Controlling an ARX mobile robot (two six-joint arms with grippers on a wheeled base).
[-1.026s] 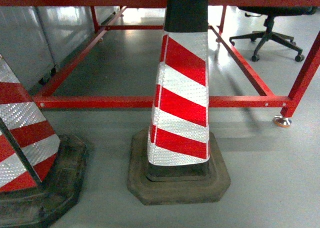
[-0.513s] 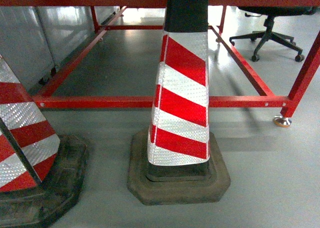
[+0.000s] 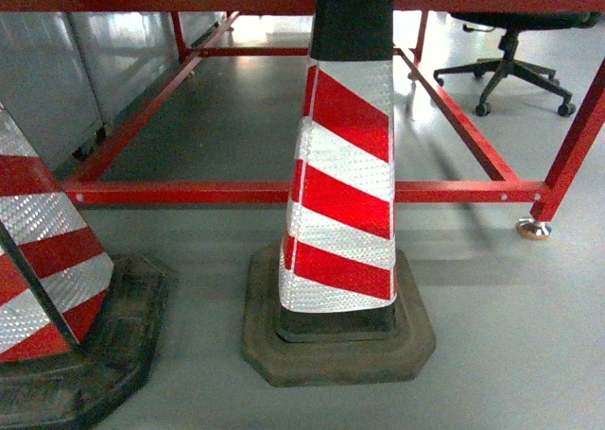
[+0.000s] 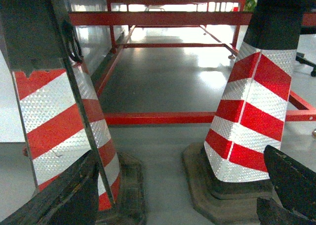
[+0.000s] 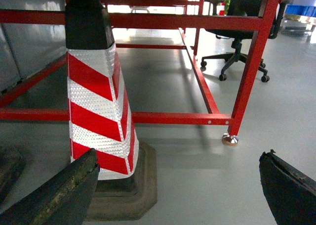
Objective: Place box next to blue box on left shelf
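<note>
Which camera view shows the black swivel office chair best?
The right wrist view: the black swivel office chair shows its seat, column and wheeled base. The head view cuts off through the seat. The left wrist view shows only a dark sliver at its right edge, too little to identify.

Two cones point(image 3: 345, 165) point(image 3: 43, 260) before frame point(image 3: 284, 192), chair point(image 3: 506, 61) behind.

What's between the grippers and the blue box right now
Can't tell: no blue box or shelf is in view. Ahead stand two striped cones and a red frame; both grippers are open and empty.
</note>
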